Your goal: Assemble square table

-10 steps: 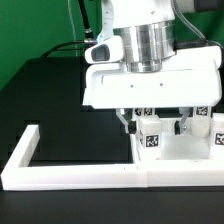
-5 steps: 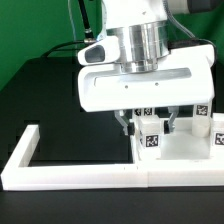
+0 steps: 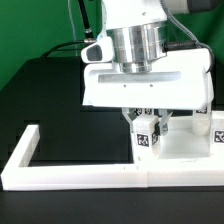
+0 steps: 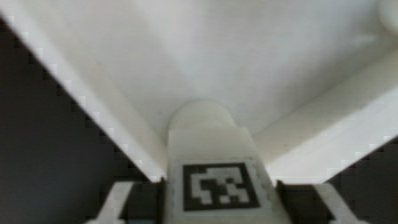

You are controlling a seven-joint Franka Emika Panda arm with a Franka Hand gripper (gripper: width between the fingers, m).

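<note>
Leg block [image 3: 150, 135] stands upright, clamped in your end effector [image 3: 149, 128], directly over the slab [image 3: 180, 150] (corner hole hidden).

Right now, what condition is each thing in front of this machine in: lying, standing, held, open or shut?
Large white square slab: lying flat on the black table, against the border wall.
Small white tagged leg block: upright on the slab, between the gripper's fingers.
Gripper: lowered around the leg block; it is clamped on the block.
Long white L-shaped border wall: lying on the table, untouched.
</note>
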